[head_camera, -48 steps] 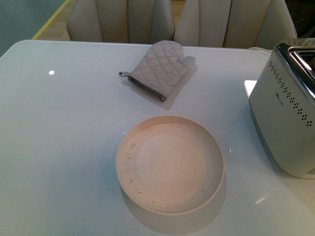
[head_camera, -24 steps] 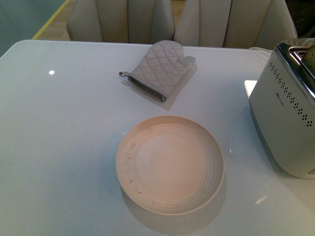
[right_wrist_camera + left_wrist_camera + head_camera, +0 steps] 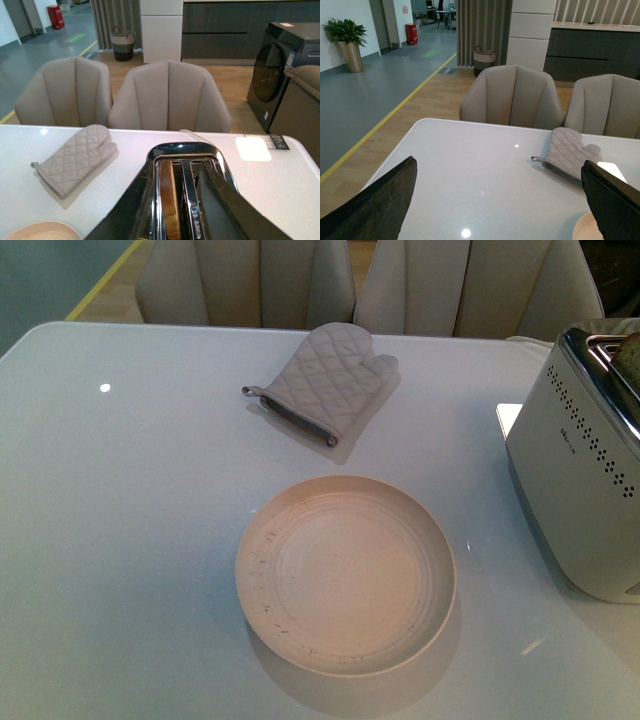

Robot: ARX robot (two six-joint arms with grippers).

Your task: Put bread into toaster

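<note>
Bread seated in the toaster slot

Lettering on the toaster (image 3: 585,455) is too small for you to read — just a tiny dark mark on its white side, below rows of small dark holes. Its top is mirror-bright chrome with two long slots. The bread (image 3: 168,207) stands upright in one slot, tan face and darker crust showing; from the front only a corner peeks at the frame's edge.

Your right gripper (image 3: 175,210) hangs over the toaster top, fingers spread apart, holding nothing. Your left gripper (image 3: 497,200) is likewise parted and empty above the glossy white table (image 3: 130,520).

The round cream plate (image 3: 345,573) has ridged rings and sits bare. A quilted grey oven mitt (image 3: 325,380) lies flat beyond it.
</note>
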